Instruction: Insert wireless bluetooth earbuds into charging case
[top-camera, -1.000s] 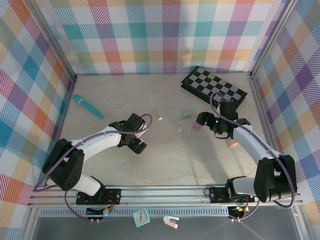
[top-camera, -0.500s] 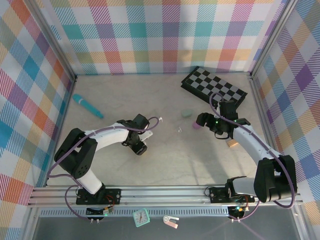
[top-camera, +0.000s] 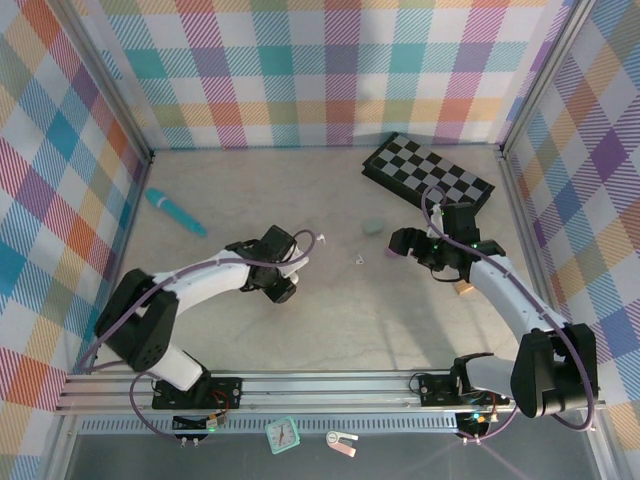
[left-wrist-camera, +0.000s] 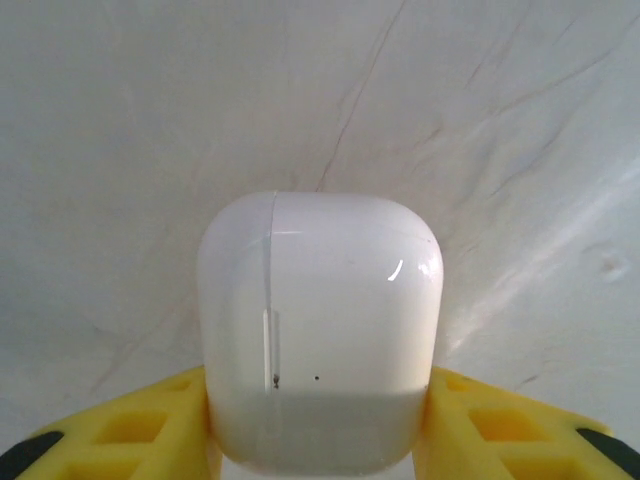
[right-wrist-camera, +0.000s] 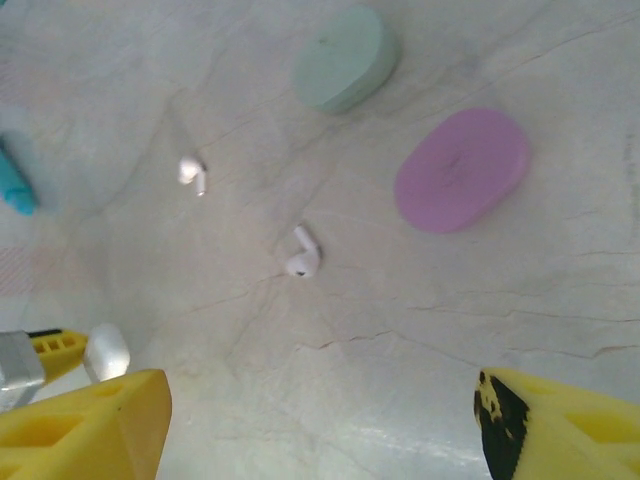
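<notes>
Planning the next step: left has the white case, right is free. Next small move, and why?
Probably lower the right gripper onto the nearer bud and close. Its jaws stand open with nothing between them. That bud and a second bud lie loose on the table, and the left gripper grips the case, whose lid looks shut.

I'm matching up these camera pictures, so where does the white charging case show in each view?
Top external: white case at the left gripper's tip, left of centre.
Left wrist: centre, between the yellow fingers.
Right wrist: bottom left corner.
Shared landmark: those yellow fingers gripping it.
</notes>
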